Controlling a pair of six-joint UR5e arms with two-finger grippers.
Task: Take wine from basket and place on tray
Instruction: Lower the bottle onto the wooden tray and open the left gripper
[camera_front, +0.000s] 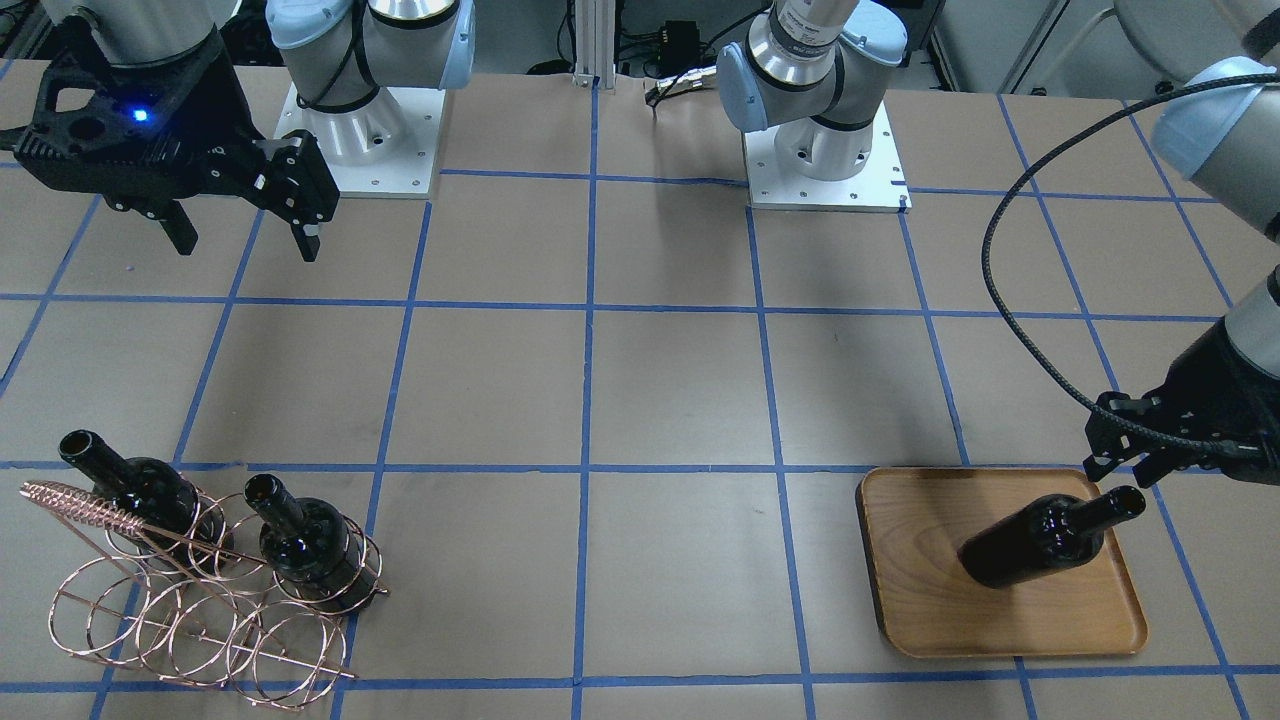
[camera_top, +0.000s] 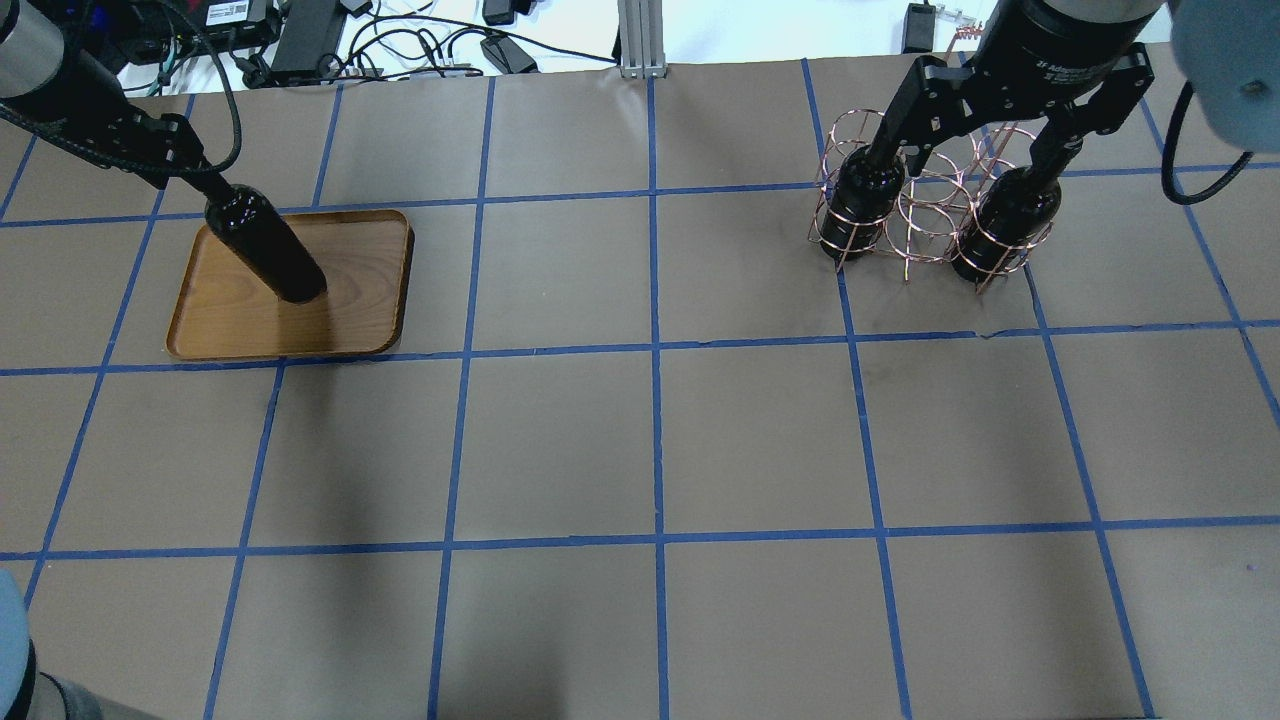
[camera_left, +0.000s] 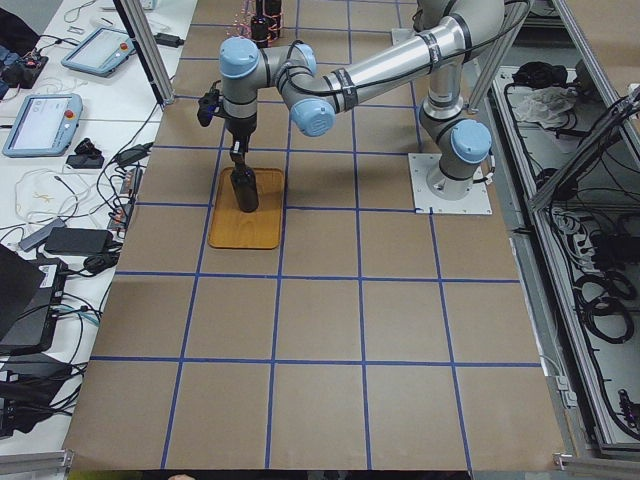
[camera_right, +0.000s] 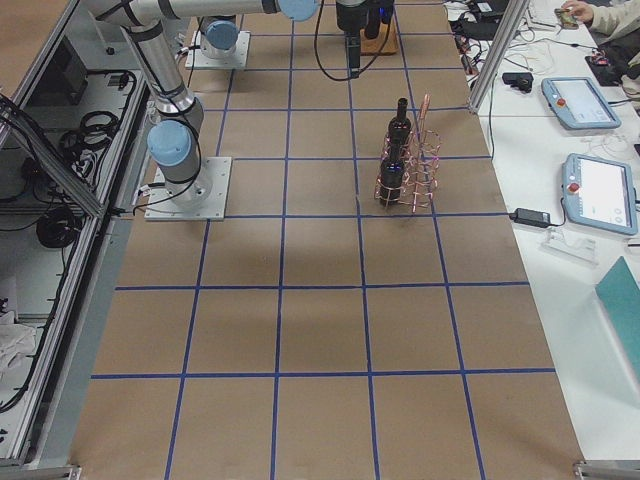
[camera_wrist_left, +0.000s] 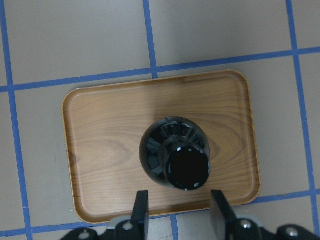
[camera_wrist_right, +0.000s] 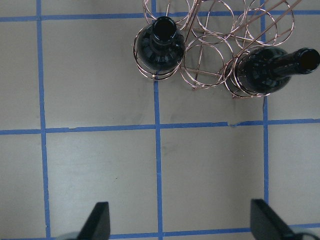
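Wine bottle (camera_wrist_left: 175, 157) stands upright on the wooden tray (camera_wrist_left: 100, 130), near the middle. Left gripper (camera_wrist_left: 178, 196) hangs spread beside its neck, seemingly clear; a sideways retreat could clip and topple it. Right gripper (camera_wrist_right: 180, 204) gapes wide near the wire basket (camera_wrist_right: 210, 55).

The wine (camera_wrist_left: 175, 156) standing on the tray (camera_wrist_left: 100, 130) is glossy near-black glass that catches small highlights, and the tray itself is smooth light-brown wood with clear grain and a darker rim. Well apart from the tray, the basket (camera_front: 205, 615) is shiny copper-toned metal wire with a twisted handle, and it holds two other bottles (camera_front: 152, 492) (camera_front: 312, 548) of the same glossy dark glass. The counter (camera_front: 680, 380) under the tray looks like matt brown paper crossed by blue tape (camera_front: 588, 400)
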